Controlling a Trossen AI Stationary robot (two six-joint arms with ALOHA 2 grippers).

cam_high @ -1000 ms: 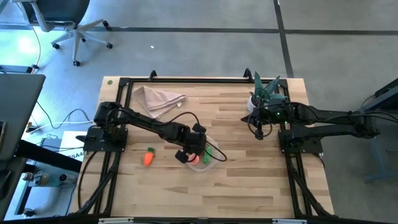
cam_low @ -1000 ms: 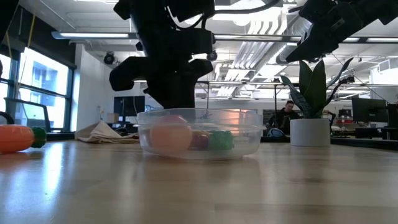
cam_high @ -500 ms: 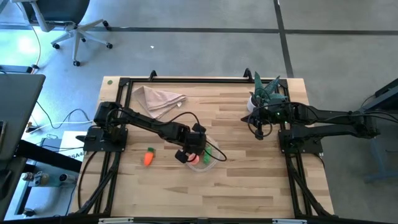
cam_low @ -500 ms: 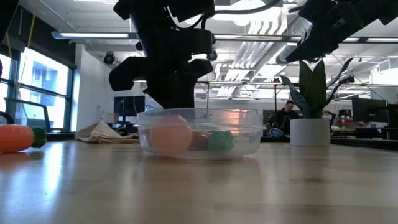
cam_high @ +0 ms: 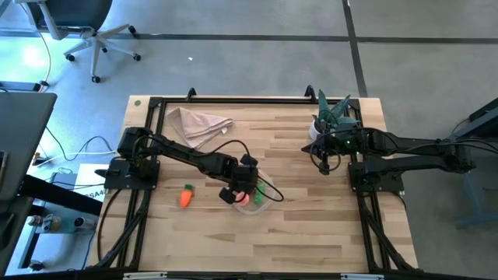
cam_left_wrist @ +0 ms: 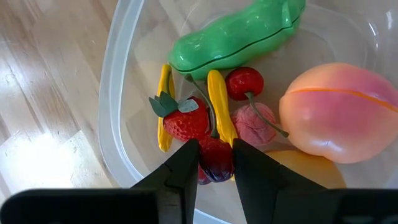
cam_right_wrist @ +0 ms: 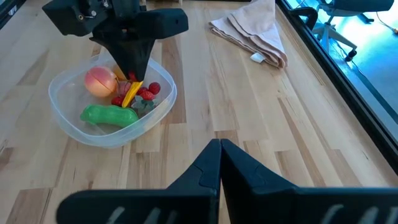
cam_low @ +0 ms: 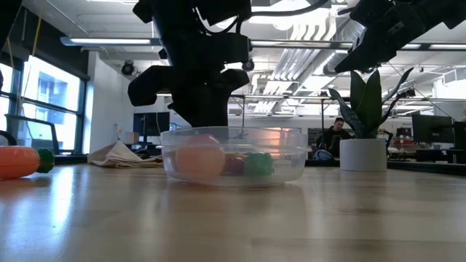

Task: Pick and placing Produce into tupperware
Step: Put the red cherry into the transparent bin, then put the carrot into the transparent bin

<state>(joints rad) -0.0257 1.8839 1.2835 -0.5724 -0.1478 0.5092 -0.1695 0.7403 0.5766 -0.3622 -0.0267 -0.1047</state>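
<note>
The clear round tupperware (cam_high: 254,202) (cam_low: 233,156) (cam_right_wrist: 112,107) stands on the table's middle. It holds a green pod (cam_left_wrist: 236,38), a peach (cam_left_wrist: 339,113), a strawberry (cam_left_wrist: 182,123), yellow pieces (cam_left_wrist: 219,107), a cherry (cam_left_wrist: 244,82) and a pink berry (cam_left_wrist: 255,121). My left gripper (cam_left_wrist: 215,163) (cam_high: 241,193) reaches down into the tupperware, shut on a dark red fruit (cam_left_wrist: 214,155). An orange carrot (cam_high: 185,197) (cam_low: 18,161) lies on the table left of the container. My right gripper (cam_right_wrist: 219,149) (cam_high: 323,159) is shut and waits above the table's right side, near the plant. My left gripper pinches the dark red fruit (cam_left_wrist: 215,152) between its two fingertips (cam_left_wrist: 186,163), coming from above and pointing down into the tupperware. The fruit sits low inside, beside the strawberry and a yellow piece. Whether it rests on the container's floor, I cannot tell.
A beige cloth napkin (cam_high: 198,123) (cam_right_wrist: 255,31) lies near the far left of the table. A green spiky plant in a white pot (cam_high: 333,117) (cam_low: 362,142) stands at the far right. Bare wood (cam_high: 311,233) stretches along the near side.
</note>
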